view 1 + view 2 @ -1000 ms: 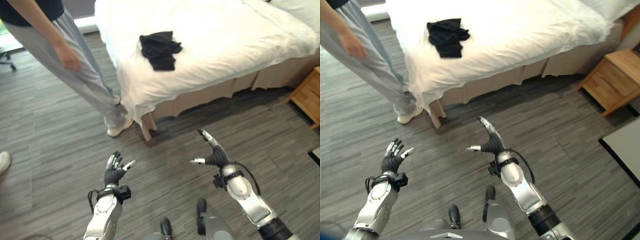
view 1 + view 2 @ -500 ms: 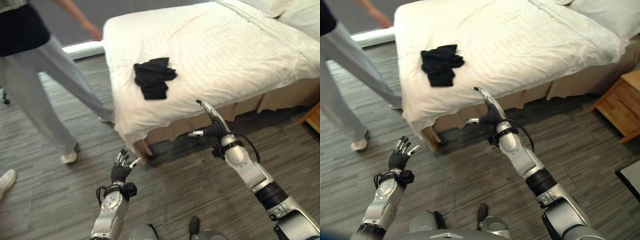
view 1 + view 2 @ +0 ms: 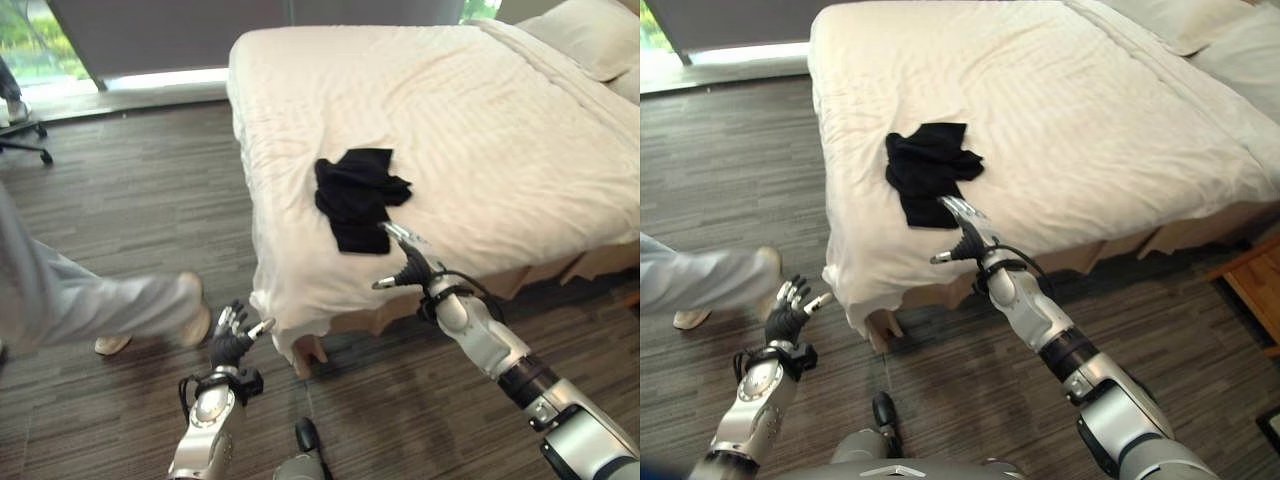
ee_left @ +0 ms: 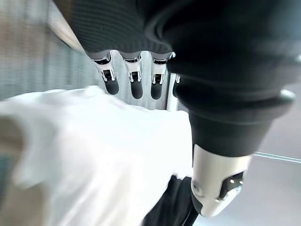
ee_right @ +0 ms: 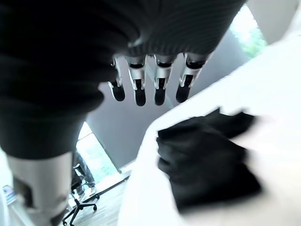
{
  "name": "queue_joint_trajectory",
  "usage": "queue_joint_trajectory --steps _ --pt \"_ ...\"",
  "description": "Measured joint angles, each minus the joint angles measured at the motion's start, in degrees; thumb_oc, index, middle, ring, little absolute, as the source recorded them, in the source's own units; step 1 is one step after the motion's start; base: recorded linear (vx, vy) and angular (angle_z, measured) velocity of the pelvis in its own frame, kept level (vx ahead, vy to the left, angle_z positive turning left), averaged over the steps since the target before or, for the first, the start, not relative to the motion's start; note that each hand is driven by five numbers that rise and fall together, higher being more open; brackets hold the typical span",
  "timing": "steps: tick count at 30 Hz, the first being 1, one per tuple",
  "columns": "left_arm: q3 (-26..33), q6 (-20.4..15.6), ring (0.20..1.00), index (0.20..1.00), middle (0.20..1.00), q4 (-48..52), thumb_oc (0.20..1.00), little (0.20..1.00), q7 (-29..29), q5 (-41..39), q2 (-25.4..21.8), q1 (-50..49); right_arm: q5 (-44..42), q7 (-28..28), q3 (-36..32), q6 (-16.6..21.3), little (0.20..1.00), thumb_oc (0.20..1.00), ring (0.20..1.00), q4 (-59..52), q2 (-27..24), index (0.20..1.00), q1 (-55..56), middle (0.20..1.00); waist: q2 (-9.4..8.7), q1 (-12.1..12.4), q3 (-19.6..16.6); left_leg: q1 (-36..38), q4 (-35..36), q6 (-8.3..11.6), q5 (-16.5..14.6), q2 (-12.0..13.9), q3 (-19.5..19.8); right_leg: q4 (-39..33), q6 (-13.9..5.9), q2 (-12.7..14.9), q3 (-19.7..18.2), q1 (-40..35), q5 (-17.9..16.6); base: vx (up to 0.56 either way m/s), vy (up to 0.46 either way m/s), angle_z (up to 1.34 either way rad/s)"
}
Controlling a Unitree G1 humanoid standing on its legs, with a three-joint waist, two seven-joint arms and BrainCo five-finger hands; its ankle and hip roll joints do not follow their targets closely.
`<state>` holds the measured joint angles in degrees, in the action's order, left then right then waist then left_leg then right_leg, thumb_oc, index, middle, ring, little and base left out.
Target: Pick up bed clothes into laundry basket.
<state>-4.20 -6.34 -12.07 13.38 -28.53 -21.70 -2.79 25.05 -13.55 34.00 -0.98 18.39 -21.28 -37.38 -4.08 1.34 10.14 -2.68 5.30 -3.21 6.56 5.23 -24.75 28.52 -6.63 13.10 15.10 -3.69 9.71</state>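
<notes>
Grey wood-grain flooring runs around a wide bed dressed in a cream sheet, with a pillow at its far right end and a window strip along the wall at twelve o'clock. Over the near edge of the mattress the right hand hovers with fingers straight and thumb spread apart, holding nothing; the right wrist view shows its dark-tipped fingers extended above the cloth. Just beyond the fingertips, at about eleven o'clock from the hand, lies a crumpled black garment on the sheet, near but not touching it. At eight o'clock, low by the bed's corner, the left hand hangs over the floor, fingers loosely spread and empty. Farther out at nine o'clock, a person's grey trouser leg and pale shoe cross the floor, and an office chair base stands near the window.
</notes>
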Motion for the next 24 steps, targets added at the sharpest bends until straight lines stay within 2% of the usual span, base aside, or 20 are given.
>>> queue_joint_trajectory --steps 2,4,5,7,8,9,10,12,13,14,18,22,24 --pt "-0.14 0.00 1.000 1.000 1.000 0.18 1.000 1.000 -0.30 0.03 -0.94 2.65 2.10 -0.98 0.02 -0.06 1.000 1.000 1.000 1.26 -0.41 1.000 -5.07 1.000 -0.46 -0.25 0.56 1.05 -0.02 -1.17 -1.26 -0.96 1.00 6.01 -1.19 2.28 -0.55 5.70 0.71 0.18 0.002 0.35" --pt "0.05 -0.35 1.000 1.000 1.000 0.15 1.000 1.000 -0.34 0.02 -1.68 3.40 2.86 -1.86 -0.08 -0.13 1.000 1.000 1.000 2.74 -0.16 1.000 -9.29 1.000 -0.40 0.09 1.05 2.33 -0.02 -0.95 -1.94 -1.56 0.51 5.25 -1.48 3.22 -0.11 9.16 0.91 0.20 -0.065 0.18" --pt "0.20 -0.91 1.000 1.000 1.000 0.25 1.000 1.000 -0.38 -0.01 -1.98 3.19 4.35 -2.59 0.19 -0.20 1.000 1.000 1.000 2.84 -0.85 1.000 -13.05 1.000 0.23 0.00 1.43 3.56 0.00 0.19 -3.73 -1.50 1.92 -3.74 -1.58 1.77 0.33 11.45 0.74 0.30 -0.163 0.47" --pt "0.18 -0.86 1.000 1.000 1.000 0.15 1.000 1.000 -0.47 -0.12 -2.92 2.30 4.38 -3.09 0.06 -0.19 1.000 1.000 1.000 2.71 -0.72 1.000 -14.32 1.000 -0.83 -0.40 1.56 3.84 0.00 0.50 -4.07 -2.27 2.24 -10.60 -1.51 1.37 0.06 12.83 -1.51 0.25 -0.132 0.50" --pt "0.46 -0.93 1.000 1.000 1.000 0.02 1.000 1.000 -0.67 -0.47 -3.07 1.06 4.58 -3.21 0.62 -0.44 1.000 1.000 1.000 2.91 -0.65 1.000 -14.97 1.000 -0.90 0.18 1.62 3.88 0.01 1.17 -4.77 -2.48 4.27 -14.85 -1.36 0.04 -0.71 13.75 -2.43 0.12 -0.076 0.58" --pt "0.55 -0.62 1.000 1.000 1.000 -0.13 1.000 1.000 -0.82 -0.62 -3.40 0.63 5.86 -3.21 0.67 -0.51 1.000 1.000 1.000 3.41 -0.37 1.000 -15.63 1.000 -1.34 -0.82 1.52 3.48 -0.08 1.77 -5.21 -2.47 4.20 -20.87 -1.59 -0.27 -1.75 13.19 -5.27 0.17 -0.108 0.65" --pt "0.73 -0.53 1.000 1.000 1.000 -0.04 1.000 1.000 -1.01 -0.62 -3.67 -1.07 6.61 -3.26 0.72 -0.66 1.000 1.000 1.000 5.32 1.01 1.000 -16.09 1.000 -1.78 -0.66 1.44 3.81 -0.08 1.90 -5.45 -3.16 4.81 -23.79 -1.10 0.38 -1.27 13.26 -8.97 0.05 -0.071 0.54" --pt "1.68 -0.51 1.000 1.000 1.000 0.11 1.000 1.000 -1.25 -0.64 -3.77 -3.70 7.20 -2.94 0.87 -1.60 1.000 1.000 1.000 9.64 4.06 1.000 -17.53 1.000 -3.20 0.89 1.01 4.30 -0.18 3.14 -6.41 -3.66 5.38 -27.91 -0.50 0.46 -1.68 12.27 -12.78 0.17 -0.104 0.27" --pt "1.77 -0.47 1.000 1.000 1.000 0.13 1.000 1.000 -1.28 -0.64 -3.69 -4.08 7.91 -2.71 0.91 -1.61 1.000 1.000 1.000 9.62 4.36 1.000 -17.61 1.000 -3.55 1.28 1.19 4.23 -0.25 4.02 -6.56 -3.59 5.81 -30.77 -1.01 0.01 -2.17 11.04 -17.45 0.27 -0.186 0.17" --pt "1.89 -0.35 1.000 1.000 1.000 1.84 1.000 1.000 -1.63 -0.65 -2.28 -5.87 8.62 -1.94 3.55 -2.03 1.000 1.000 1.000 9.62 4.69 1.000 -17.61 1.000 -2.54 1.17 1.59 5.64 -0.12 5.36 -6.99 -1.69 6.08 -34.74 -1.22 -2.46 -1.09 8.07 -19.86 0.18 -0.126 0.02" --pt "0.88 -0.22 1.000 1.000 1.000 3.33 1.000 1.000 -4.92 -0.63 -1.16 -5.17 8.75 0.12 4.92 -2.16 1.000 1.000 1.000 9.63 3.22 1.000 -17.30 1.000 -0.87 0.14 1.87 6.27 -0.35 6.20 -7.02 2.15 4.68 -34.44 1.24 -6.67 -0.92 7.38 -18.20 0.07 -0.095 -0.11" --pt "0.15 -0.26 1.000 1.000 1.000 3.48 1.000 1.000 -5.56 -0.69 -0.97 -3.51 8.76 0.48 5.07 -2.07 1.000 1.000 1.000 10.68 2.19 1.000 -17.50 1.000 1.26 0.08 1.90 6.03 -0.55 6.20 -7.02 2.96 4.64 -34.44 1.98 -7.36 -0.92 7.49 -17.72 0.02 -0.078 -0.03" --pt "0.42 -0.32 1.000 1.000 1.000 2.81 1.000 1.000 -6.90 -2.75 -1.03 -3.21 8.74 1.37 5.11 -2.15 1.000 1.000 1.000 12.53 1.59 1.000 -17.58 1.000 3.03 0.14 2.28 5.81 -0.39 6.20 -7.02 3.18 4.63 -34.45 2.04 -7.42 -0.79 7.76 -17.68 -0.01 -0.056 0.05"
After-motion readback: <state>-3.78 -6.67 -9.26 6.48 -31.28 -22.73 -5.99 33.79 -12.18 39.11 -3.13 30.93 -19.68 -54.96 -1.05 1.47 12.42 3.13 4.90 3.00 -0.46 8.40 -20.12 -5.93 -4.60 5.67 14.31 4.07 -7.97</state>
